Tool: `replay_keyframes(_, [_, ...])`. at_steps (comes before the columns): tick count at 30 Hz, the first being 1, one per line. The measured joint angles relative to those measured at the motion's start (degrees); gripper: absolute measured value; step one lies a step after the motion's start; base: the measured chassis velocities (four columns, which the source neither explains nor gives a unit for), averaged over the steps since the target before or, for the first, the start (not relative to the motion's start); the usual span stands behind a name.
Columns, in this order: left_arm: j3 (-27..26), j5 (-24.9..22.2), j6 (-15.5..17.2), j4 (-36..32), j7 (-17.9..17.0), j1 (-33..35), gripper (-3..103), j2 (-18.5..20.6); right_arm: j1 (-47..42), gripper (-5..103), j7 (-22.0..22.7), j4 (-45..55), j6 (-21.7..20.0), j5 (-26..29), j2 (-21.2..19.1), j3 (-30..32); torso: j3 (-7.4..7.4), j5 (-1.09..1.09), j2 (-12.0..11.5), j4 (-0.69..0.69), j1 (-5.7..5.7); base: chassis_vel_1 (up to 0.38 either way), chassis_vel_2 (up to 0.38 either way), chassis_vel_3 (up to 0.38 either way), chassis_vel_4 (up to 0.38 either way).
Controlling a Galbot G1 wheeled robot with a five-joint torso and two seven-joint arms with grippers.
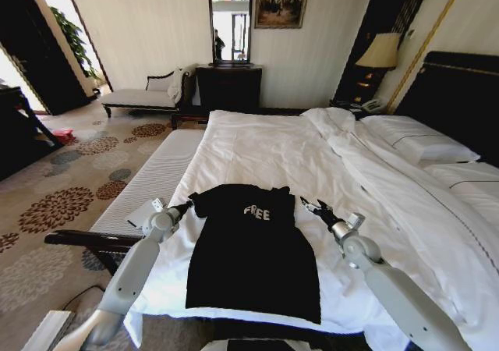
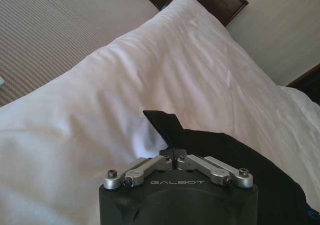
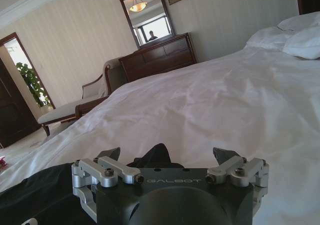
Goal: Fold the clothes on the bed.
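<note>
The bed [image 1: 265, 144] carries the black T-shirt [image 1: 251, 249] lying flat near its foot edge, left sleeve sticking out, body fold remaining. The left gripper [image 1: 189, 203] is clamped on the left sleeve end; the right gripper [image 1: 309, 205] stands spread beside the right shoulder. The chest reads "FREE"; both gripper housings read "GALBOT".

The T-shirt [image 1: 253, 257] is black with white "FREE" lettering, on a bed [image 1: 257, 152] of white sheets; the carpet [image 1: 62, 203] shows brown floral medallions.
</note>
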Motion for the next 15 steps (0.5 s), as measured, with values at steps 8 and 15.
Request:
replay_keyframes(8, [-2.8,-1.8,0.1,-1.9,-0.1,1.2,0,3.3,-0.2,100,0.3,0.5,-0.1,-0.1,0.1,0.6,0.00,-0.01,0.0,0.01,0.00,0.000,0.000,0.000,0.000])
replay_keyframes(15, [-3.8,-3.3,0.4,-3.5,-0.8,1.1,0,5.1,-0.5,100,0.3,0.7,-0.1,-0.3,0.5,0.9,0.00,0.00,0.0,0.02,0.00,0.000,0.000,0.000,0.000])
